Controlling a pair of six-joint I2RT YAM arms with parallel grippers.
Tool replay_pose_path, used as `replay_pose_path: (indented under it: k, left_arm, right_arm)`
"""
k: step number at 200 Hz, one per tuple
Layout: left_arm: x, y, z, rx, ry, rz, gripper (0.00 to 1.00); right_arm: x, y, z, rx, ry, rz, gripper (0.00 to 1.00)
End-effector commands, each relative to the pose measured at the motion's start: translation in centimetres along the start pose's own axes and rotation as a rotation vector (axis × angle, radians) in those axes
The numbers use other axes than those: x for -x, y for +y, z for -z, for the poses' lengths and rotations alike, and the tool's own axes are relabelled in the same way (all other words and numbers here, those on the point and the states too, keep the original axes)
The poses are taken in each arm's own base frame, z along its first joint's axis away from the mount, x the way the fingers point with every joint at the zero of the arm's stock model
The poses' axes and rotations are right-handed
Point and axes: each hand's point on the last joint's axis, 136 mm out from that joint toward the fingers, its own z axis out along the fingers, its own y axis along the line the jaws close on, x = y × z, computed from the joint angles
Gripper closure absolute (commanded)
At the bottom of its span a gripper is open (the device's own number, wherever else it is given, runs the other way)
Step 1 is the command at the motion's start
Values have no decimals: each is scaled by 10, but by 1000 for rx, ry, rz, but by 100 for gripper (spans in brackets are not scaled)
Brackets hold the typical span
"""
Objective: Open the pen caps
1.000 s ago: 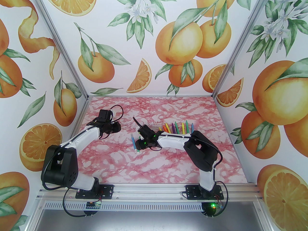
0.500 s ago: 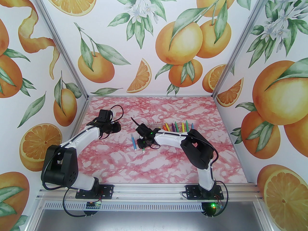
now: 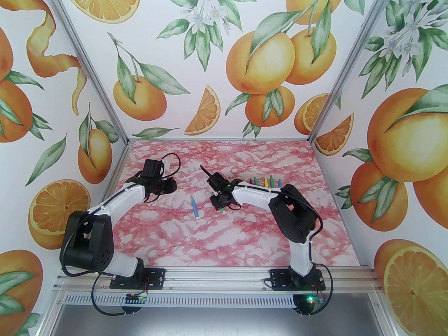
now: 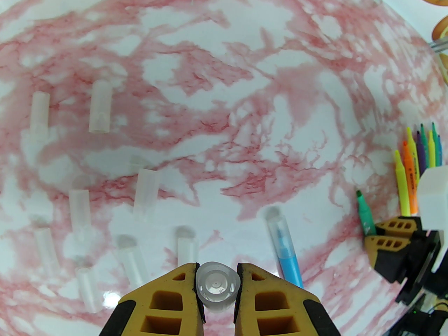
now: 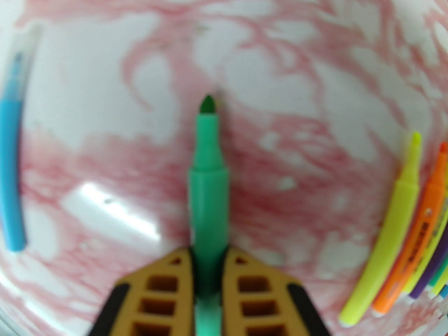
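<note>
One green pen pinched along right gripper, tip outward; left gripper pinches cap.

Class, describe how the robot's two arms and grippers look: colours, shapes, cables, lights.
Left arm and right arm: white shells, black joint housings, black cables, green light at the right wrist. Left gripper and right gripper: mustard-yellow wedge fingers with rectangular cut-outs, black edges.

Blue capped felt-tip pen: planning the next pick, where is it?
The blue felt-tip pen lies on the pink marbled table in the top view, left of the right gripper holding a green pen.
</note>
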Motion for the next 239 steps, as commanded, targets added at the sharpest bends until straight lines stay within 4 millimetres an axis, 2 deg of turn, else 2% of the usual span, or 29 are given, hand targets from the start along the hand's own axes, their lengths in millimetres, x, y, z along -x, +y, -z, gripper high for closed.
replay_pose_path:
  k: [1, 28, 52, 98, 130, 154, 188, 239]
  left_arm:
    - [-10, 4, -5, -5, 40, -8, 100]
    - [-11, 3, -8, -3, 58, -14, 100]
    - [-14, 3, -16, -2, 82, -18, 100]
    - [-13, 2, -30, 12, 103, -31, 100]
    - [-4, 2, -39, 27, 110, -48, 99]
    - [-1, 5, -50, 51, 132, -58, 98]
    - [-3, 8, -65, 66, 168, -59, 90]
    - [-5, 11, -76, 84, 188, -61, 86]
  right_arm:
    - [-21, -32, 0, -111, 69, 29, 90]
    - [-23, -51, 1, -169, 78, 23, 90]
    - [-21, -56, 4, -173, 69, 13, 88]
    - [-13, -58, 19, -184, 23, -11, 69]
    - [1, -48, 43, -167, -82, -11, 58]
    - [10, -29, 55, -114, -160, 1, 54]
    - [14, -7, 58, -14, -221, -14, 52]
    - [10, 1, 55, 28, -234, -31, 52]
